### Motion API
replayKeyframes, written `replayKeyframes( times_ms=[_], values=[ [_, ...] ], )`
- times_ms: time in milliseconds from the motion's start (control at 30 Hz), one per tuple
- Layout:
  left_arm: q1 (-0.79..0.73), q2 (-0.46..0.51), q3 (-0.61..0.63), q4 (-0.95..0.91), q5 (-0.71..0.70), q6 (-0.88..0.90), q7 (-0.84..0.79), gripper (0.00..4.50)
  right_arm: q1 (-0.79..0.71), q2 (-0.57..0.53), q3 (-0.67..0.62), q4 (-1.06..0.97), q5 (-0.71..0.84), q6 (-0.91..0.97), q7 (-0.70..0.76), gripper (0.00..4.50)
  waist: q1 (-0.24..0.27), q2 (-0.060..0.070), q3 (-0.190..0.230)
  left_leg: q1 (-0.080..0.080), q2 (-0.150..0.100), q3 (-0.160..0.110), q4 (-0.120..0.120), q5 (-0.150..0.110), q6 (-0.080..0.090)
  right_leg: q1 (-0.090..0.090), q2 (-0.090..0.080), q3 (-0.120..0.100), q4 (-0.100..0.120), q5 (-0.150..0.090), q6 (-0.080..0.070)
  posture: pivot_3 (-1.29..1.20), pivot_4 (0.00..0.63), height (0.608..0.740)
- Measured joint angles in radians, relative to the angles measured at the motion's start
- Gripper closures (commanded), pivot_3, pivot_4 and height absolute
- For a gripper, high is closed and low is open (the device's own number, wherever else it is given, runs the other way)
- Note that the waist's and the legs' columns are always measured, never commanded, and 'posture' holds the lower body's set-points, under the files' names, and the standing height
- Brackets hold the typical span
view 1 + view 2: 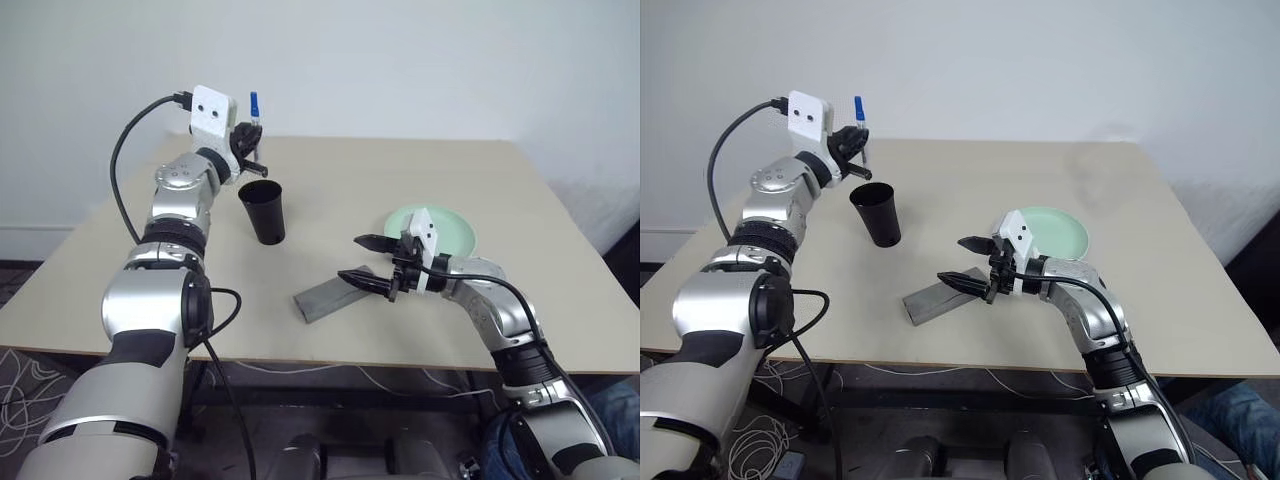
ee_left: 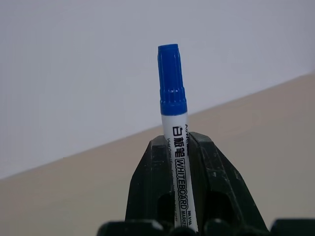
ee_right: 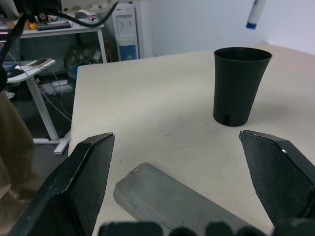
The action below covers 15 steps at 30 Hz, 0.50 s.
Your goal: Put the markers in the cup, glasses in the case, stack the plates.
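Observation:
My left gripper (image 1: pixel 250 140) is shut on a white marker (image 1: pixel 254 104) with a blue cap, held upright above and just behind the black cup (image 1: pixel 263 212). The left wrist view shows the marker (image 2: pixel 173 98) clamped between the two black fingers. The cup (image 3: pixel 241 86) stands upright on the table, with the marker's lower end (image 3: pixel 254 12) hanging above its rim. A grey case (image 1: pixel 330 295) lies shut near the table's front edge. My right gripper (image 1: pixel 365 262) is open, hovering just over the case's right end. A mint green plate (image 1: pixel 445 228) lies behind the right wrist. The glasses are hidden.
The beige table (image 1: pixel 400 170) ends close in front of the case (image 3: pixel 172 201). A black cable (image 1: pixel 125 160) loops off the left wrist. Beyond the table's left side stand white desks (image 3: pixel 44 64) and a water dispenser (image 3: pixel 123 29).

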Motion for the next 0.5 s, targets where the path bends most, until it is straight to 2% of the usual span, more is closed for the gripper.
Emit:
replayKeyframes(
  times_ms=[200,233,300,500],
  values=[
    [0.041,-0.014,-0.021,0.016,0.056,-0.018,0.037,4.43,0.021,0.002,0.0,-0.005,-0.002,0.0,-0.014,0.09,-0.001,0.0,0.0,0.0,0.0,0.0,0.0,0.0,0.0,0.0,0.0,0.0,0.0,0.0,0.0,0.0,0.0,0.74],
    [0.045,-0.015,-0.023,0.022,0.066,-0.019,0.044,3.87,0.021,0.002,0.0,-0.005,-0.002,0.0,-0.015,0.09,-0.001,0.0,0.0,0.0,0.0,0.0,0.0,0.0,0.0,0.0,0.0,0.0,0.0,0.0,0.0,0.0,0.0,0.74],
    [0.05,-0.015,-0.023,0.027,0.071,-0.019,0.055,3.41,0.022,0.002,0.0,-0.01,-0.002,0.0,-0.021,0.09,-0.001,0.0,0.0,0.0,0.0,0.0,0.0,0.0,0.0,0.0,0.0,0.0,0.0,0.0,0.0,0.0,0.0,0.74],
    [0.058,-0.015,-0.022,0.028,0.088,-0.023,0.081,1.43,0.026,0.003,0.0,-0.022,-0.002,-0.001,-0.03,0.09,-0.001,0.0,0.0,0.0,0.0,0.0,0.0,0.0,0.0,0.0,0.0,0.0,0.0,0.0,0.0,0.0,0.0,0.74]
  ],
)
